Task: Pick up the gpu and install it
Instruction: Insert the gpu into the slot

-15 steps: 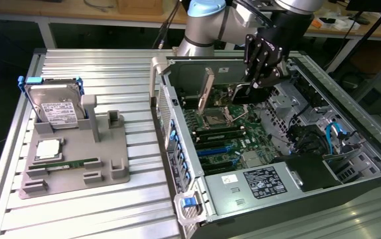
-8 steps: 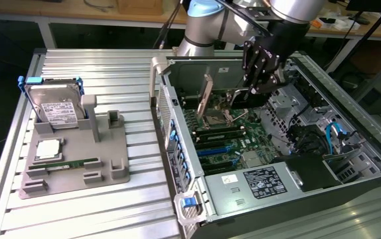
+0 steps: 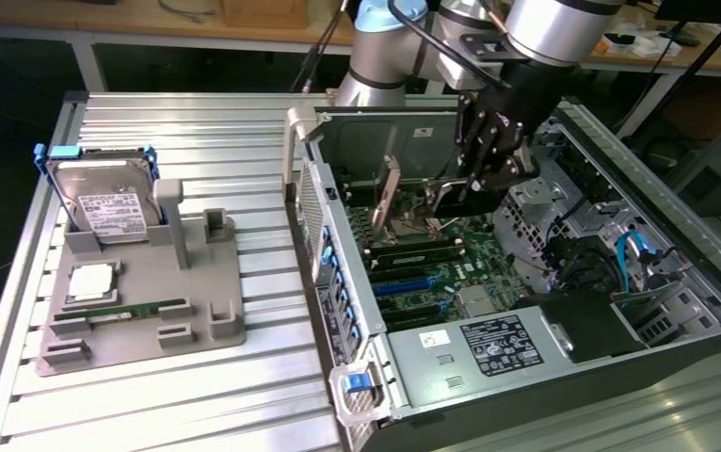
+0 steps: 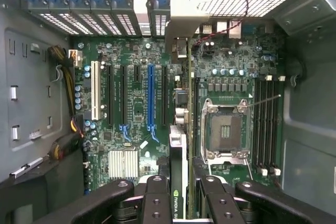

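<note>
The gpu [image 4: 177,177] is a thin dark card seen edge-on, with a label on its upper edge, and it stands upright between my fingers [image 4: 156,199]. My gripper [image 4: 181,203] is shut on it. In the exterior view my gripper [image 3: 468,193] reaches down inside the open computer case [image 3: 662,202]. There the gpu [image 3: 390,196] hangs over the motherboard [image 3: 442,268] with its metal bracket toward the case's rear wall. The card runs alongside the blue expansion slot [image 4: 151,95] and the black slots beside it. I cannot tell whether it touches a slot.
A grey fixture [image 3: 198,311] on the slatted table holds a hard drive [image 3: 104,198], a processor [image 3: 90,281] and a green memory stick [image 3: 135,309]. Inside the case are an empty processor socket [image 4: 224,129], cables [image 3: 631,254] and a labelled power supply [image 3: 499,344].
</note>
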Tool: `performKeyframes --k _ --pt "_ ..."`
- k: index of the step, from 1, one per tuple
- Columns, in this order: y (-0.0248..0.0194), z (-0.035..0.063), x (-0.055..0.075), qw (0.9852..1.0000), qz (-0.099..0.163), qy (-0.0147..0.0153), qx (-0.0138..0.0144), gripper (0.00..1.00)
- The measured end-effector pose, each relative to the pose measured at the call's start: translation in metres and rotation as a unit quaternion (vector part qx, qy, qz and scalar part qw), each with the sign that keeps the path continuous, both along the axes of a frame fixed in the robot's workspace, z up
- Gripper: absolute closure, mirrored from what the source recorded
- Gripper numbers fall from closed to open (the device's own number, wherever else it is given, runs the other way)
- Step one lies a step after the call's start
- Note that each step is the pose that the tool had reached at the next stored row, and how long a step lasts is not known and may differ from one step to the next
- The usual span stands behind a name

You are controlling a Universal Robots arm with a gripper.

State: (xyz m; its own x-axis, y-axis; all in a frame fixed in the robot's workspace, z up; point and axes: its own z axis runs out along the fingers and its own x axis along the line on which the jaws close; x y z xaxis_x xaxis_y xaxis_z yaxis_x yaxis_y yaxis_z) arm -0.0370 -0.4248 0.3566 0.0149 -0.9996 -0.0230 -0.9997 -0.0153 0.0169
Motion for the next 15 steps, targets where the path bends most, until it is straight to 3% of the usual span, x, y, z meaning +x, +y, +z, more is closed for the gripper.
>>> performKeyframes --k 8,15 --pt "-0.0052 -0.0134 0.000 1.0000 0.000 0.0000 0.0000 0.73" --pt "-0.0058 -0.0145 0.000 1.0000 0.000 -0.0001 0.0006 0.73"
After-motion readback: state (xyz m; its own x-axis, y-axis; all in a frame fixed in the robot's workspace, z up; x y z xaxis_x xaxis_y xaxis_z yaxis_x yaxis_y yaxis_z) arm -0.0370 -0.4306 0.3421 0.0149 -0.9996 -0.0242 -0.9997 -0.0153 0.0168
